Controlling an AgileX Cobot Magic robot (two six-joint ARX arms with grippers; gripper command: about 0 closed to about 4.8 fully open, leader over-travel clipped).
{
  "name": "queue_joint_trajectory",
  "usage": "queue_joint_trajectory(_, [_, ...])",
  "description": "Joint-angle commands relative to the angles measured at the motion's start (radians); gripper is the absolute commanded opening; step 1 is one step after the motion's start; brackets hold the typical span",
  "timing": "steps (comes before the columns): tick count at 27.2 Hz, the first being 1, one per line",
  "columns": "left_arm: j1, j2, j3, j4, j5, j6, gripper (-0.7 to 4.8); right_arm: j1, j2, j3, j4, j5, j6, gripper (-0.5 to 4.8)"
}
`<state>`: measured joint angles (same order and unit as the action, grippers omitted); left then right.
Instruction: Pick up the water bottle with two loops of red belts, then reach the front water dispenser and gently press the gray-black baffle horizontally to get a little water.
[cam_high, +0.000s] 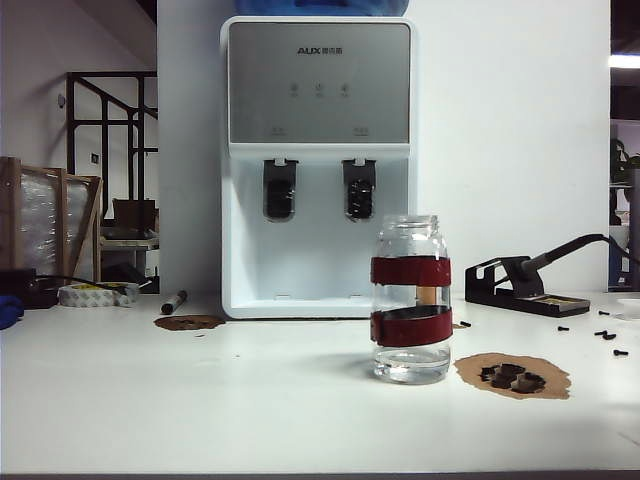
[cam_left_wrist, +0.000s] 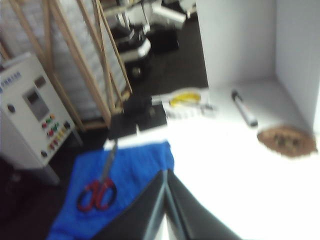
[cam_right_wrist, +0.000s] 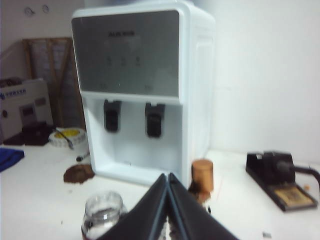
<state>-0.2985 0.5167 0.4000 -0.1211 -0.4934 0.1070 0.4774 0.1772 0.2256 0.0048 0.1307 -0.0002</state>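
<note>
The water bottle (cam_high: 411, 298), a clear jar with two dark-red bands, stands upright on the white table in front of the water dispenser (cam_high: 318, 160). It is slightly right of the gray-black baffle (cam_high: 359, 189). Neither gripper shows in the exterior view. In the right wrist view my right gripper (cam_right_wrist: 167, 175) is shut and empty. It hovers in front of and above the bottle (cam_right_wrist: 102, 215) and faces the dispenser (cam_right_wrist: 140, 75) and its baffle (cam_right_wrist: 155, 120). My left gripper (cam_left_wrist: 166, 172) is shut on nothing, over the table's left end by a blue cloth (cam_left_wrist: 125, 185).
A copper cylinder (cam_right_wrist: 202, 175) stands by the dispenser's right corner. A black soldering stand (cam_high: 525, 285) and brown mat with dark bits (cam_high: 513, 376) lie right. The left-hand paddle (cam_high: 280, 188), marker (cam_high: 174, 301), tape roll (cam_high: 97, 293), red scissors (cam_left_wrist: 97, 192) and control box (cam_left_wrist: 30, 115) are left.
</note>
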Motion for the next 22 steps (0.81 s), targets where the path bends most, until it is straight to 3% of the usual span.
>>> queue_joint_trajectory(1, [0.003,0.001,-0.063,0.093,0.022,-0.004,-0.01,0.000,-0.058,0.048,-0.133,-0.023,0.026,-0.05])
queue_joint_trajectory(7, [0.003,0.002,-0.173,0.355,0.082,0.006,-0.01,0.000,-0.114,0.133,-0.367,-0.064,-0.005,-0.05])
queue_joint_trajectory(15, [0.018,0.003,-0.257,0.444,0.098,0.016,-0.01,0.000,-0.139,0.148,-0.475,-0.201,-0.092,-0.05])
queue_joint_trajectory(22, [0.183,0.000,-0.396,0.511,0.203,0.017,-0.01,0.000,-0.148,0.148,-0.499,-0.314,-0.092,-0.04])
